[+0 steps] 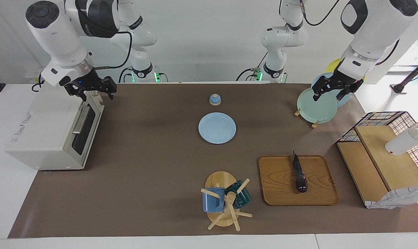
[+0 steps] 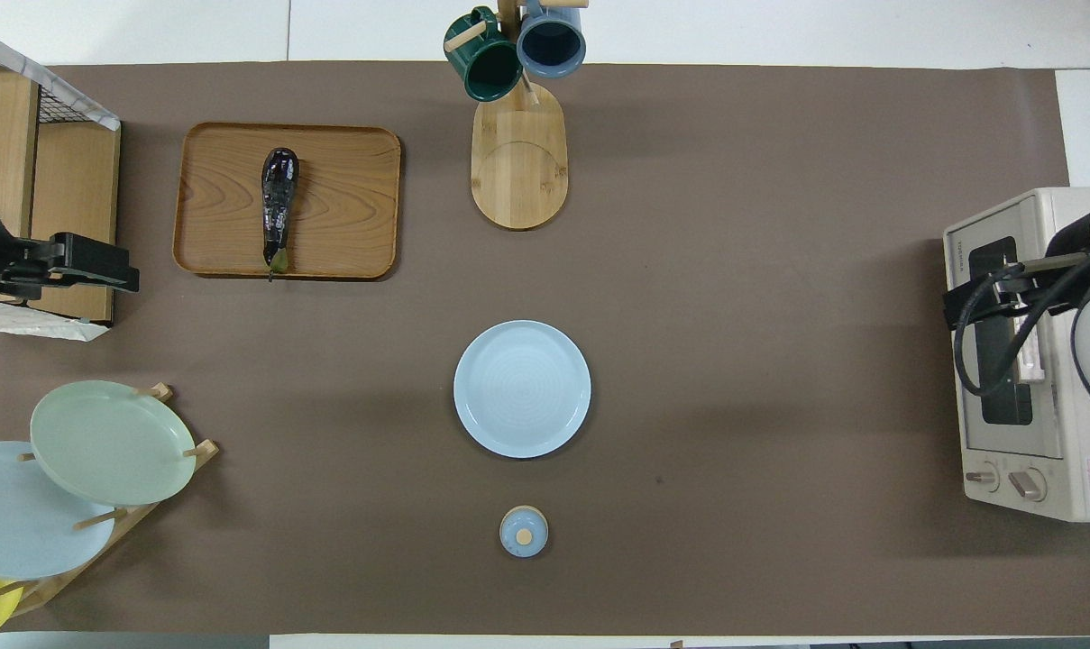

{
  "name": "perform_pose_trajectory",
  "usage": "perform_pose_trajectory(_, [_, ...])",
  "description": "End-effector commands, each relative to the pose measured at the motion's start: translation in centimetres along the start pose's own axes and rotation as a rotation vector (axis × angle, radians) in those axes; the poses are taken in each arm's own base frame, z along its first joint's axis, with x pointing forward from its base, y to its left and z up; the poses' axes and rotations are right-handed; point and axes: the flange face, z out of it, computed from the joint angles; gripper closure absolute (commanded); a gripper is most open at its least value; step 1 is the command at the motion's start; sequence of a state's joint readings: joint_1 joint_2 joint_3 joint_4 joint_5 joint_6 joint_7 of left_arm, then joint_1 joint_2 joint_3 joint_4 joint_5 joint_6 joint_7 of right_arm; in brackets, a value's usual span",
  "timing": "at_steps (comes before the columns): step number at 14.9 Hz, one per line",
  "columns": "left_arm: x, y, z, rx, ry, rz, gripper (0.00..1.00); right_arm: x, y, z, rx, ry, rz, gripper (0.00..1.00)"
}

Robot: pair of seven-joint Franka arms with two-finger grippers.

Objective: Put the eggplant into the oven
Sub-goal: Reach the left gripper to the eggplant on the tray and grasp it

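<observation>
We see the oven (image 1: 53, 133) at the right arm's end of the table, its dark glass door closed as far as we can judge from here. The wooden tray (image 1: 298, 180) lies toward the left arm's end, farther from the robots than the blue plate (image 1: 217, 128) at the table's middle. On the tray rests the eggplant (image 1: 299, 176), its thin stem end pointing toward the robots, nothing touching it. The right gripper (image 1: 93, 90) hangs over the oven's top front edge, its fingers spread wide and holding nothing. The left gripper (image 1: 331, 90) hovers near the shelf unit at its end of the table, likewise wide open and empty.
</observation>
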State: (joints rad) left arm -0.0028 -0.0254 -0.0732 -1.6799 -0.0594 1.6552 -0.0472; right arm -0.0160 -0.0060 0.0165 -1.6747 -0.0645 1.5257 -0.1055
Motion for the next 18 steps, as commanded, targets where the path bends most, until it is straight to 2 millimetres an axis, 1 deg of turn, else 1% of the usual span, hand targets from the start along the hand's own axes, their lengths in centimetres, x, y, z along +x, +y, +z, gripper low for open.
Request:
perform_pose_trajectory(1, [2.9, 0.9, 3.7, 0.003, -0.001, 0.009, 0.0, -0.4, 0.1, -0.4, 0.02, -0.001, 0.014, 0.0])
perform_pose_trajectory(3, [6.3, 1.3, 8.4, -0.004, -0.019, 0.017, 0.0, -0.4, 0.1, -0.4, 0.019, -0.001, 0.012, 0.0])
perform_pose_trajectory(4, [7.6, 1.1, 11.1, -0.002, -0.025, 0.018, 0.0, -0.4, 0.1, -0.4, 0.02, -0.001, 0.014, 0.0])
perform_pose_trajectory(5, [8.7, 1.3, 13.5, -0.004, -0.017, 0.022, 0.0, -0.5, 0.2, -0.4, 0.02, -0.003, 0.01, 0.0])
perform_pose_trajectory(6, [9.5, 1.9, 15.3, -0.005, -0.006, 0.04, 0.0, -0.5, 0.3, -0.4, 0.02, -0.004, 0.013, 0.0])
perform_pose_trajectory(7, [10.5, 2.4, 18.0, -0.006, -0.002, 0.068, 0.0, -0.5, 0.2, -0.4, 0.02, -0.004, 0.015, 0.0])
perform_pose_trajectory(8, [11.3, 2.8, 19.8, -0.009, 0.019, 0.093, 0.0, -0.4, 0.1, -0.4, 0.019, -0.003, 0.012, 0.0])
perform_pose_trajectory(9, [11.9, 2.7, 21.6, -0.007, 0.029, 0.104, 0.0, -0.4, 0.0, -0.4, 0.019, -0.001, 0.004, 0.0])
perform_pose_trajectory(10, [12.5, 2.7, 24.0, 0.015, 0.027, 0.122, 0.0, -0.4, 0.3, -0.1, 0.022, -0.004, 0.011, 0.0])
perform_pose_trajectory(11, [12.8, 3.6, 25.1, 0.032, 0.05, 0.15, 0.0, -0.3, 0.2, 0.4, 0.021, 0.002, 0.012, 0.04])
perform_pose_trajectory(12, [13.0, 3.8, 26.3, 0.035, 0.055, 0.157, 0.0, -0.1, 0.2, 0.3, 0.016, 0.046, 0.008, 0.39])
perform_pose_trajectory(13, [13.2, 3.7, 27.3, 0.037, 0.049, 0.158, 0.0, 0.1, 0.3, 0.2, 0.014, 0.063, 0.01, 0.68])
perform_pose_trajectory(14, [13.3, 3.7, 27.5, 0.044, 0.055, 0.166, 0.0, 0.1, 0.6, 0.6, 0.015, 0.06, 0.005, 0.93])
perform_pose_trajectory(15, [13.4, 3.7, 27.6, 0.043, 0.07, 0.176, 0.0, -0.1, 1.3, 1.0, 0.017, 0.053, -0.004, 1.0])
perform_pose_trajectory(16, [13.5, 3.5, 27.9, 0.042, 0.081, 0.179, 0.0, -0.6, 1.9, 1.4, 0.019, 0.047, -0.01, 1.0])
perform_pose_trajectory(17, [13.6, 3.5, 28.4, 0.042, 0.081, 0.187, 0.0, -0.9, 2.7, 2.7, 0.02, 0.043, 0.003, 1.0])
perform_pose_trajectory(18, [13.6, 3.4, 28.5, 0.044, 0.081, 0.195, 0.01, -1.1, 3.7, 4.4, 0.008, 0.066, 0.021, 1.0])
